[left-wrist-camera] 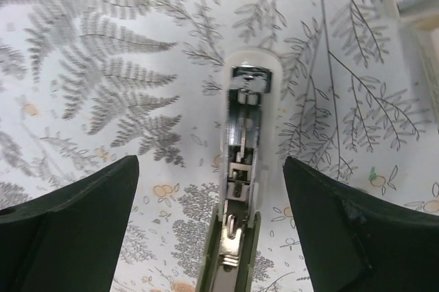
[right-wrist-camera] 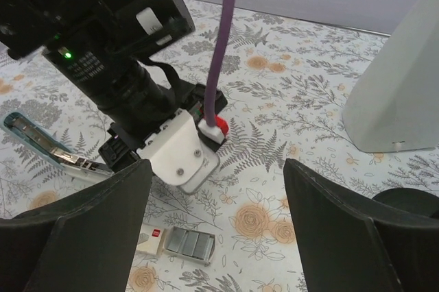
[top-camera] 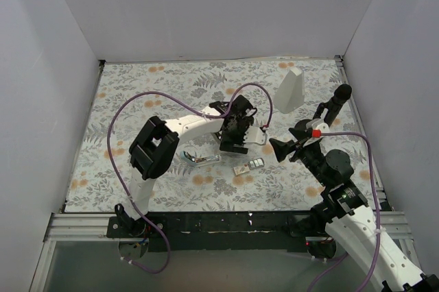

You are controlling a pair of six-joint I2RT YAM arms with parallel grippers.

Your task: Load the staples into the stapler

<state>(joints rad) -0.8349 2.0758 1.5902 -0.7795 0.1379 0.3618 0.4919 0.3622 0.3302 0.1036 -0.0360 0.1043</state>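
While my left hand [top-camera: 236, 140] hangs over a beige-and-olive stapler [left-wrist-camera: 241, 168], fingers wide apart and clear of it, the light blue stapler [top-camera: 199, 160] lies opened on the desk [top-camera: 137, 100] just to its near left, silver channel showing. The staples [top-camera: 254, 164] sit in their small cream box to the right of the blue stapler. My right hand [right-wrist-camera: 217, 163] hovers near them, fingers spread and holding nothing, and a white wedge block [top-camera: 290, 90] stands at the far right.
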